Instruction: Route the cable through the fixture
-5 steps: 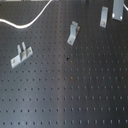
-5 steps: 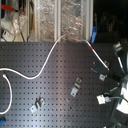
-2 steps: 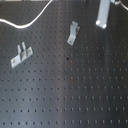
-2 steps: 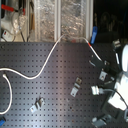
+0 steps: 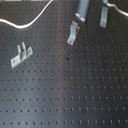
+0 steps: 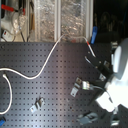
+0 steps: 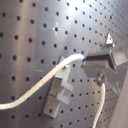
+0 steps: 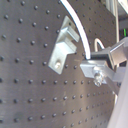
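The white cable (image 5: pixel 30 22) curves across the black pegboard's far left in the first exterior view. In the second exterior view the cable (image 6: pixel 47 62) runs from the left up to the board's top edge. My gripper (image 7: pixel 88 61) is shut on the cable (image 7: pixel 45 90), which runs out of the fingertips past a small metal bracket (image 7: pixel 59 89). In the second wrist view the gripper (image 8: pixel 88 65) holds the cable (image 8: pixel 82 30) right beside that bracket (image 8: pixel 62 42). The first exterior view has the gripper (image 5: pixel 82 10) just above the middle bracket (image 5: pixel 73 32).
Two more metal brackets stand on the pegboard (image 5: pixel 65 95): one at the first exterior view's left (image 5: pixel 20 55), one at its upper right (image 5: pixel 104 17). The white arm (image 6: pixel 119 65) fills the second exterior view's right. Clutter lies behind the board (image 6: pixel 15 20).
The gripper has moved toward the first exterior view's left, from by the upper right bracket to just above the middle bracket, carrying the cable with it.
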Controlling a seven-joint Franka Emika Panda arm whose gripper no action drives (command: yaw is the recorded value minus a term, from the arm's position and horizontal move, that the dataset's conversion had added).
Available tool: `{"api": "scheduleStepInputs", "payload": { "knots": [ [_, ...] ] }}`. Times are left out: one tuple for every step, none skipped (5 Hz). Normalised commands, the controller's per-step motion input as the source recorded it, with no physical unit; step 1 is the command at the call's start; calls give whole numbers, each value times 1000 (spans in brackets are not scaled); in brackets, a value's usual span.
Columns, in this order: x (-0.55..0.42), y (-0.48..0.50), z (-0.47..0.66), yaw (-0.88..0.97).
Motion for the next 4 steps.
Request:
{"api": "scheduleStepInputs", "payload": {
  "knots": [
    [-427,392,-357,669],
    [-306,339,-72,646],
    [179,-235,174,-77],
    [604,-234,283,-197]
  ]
}}
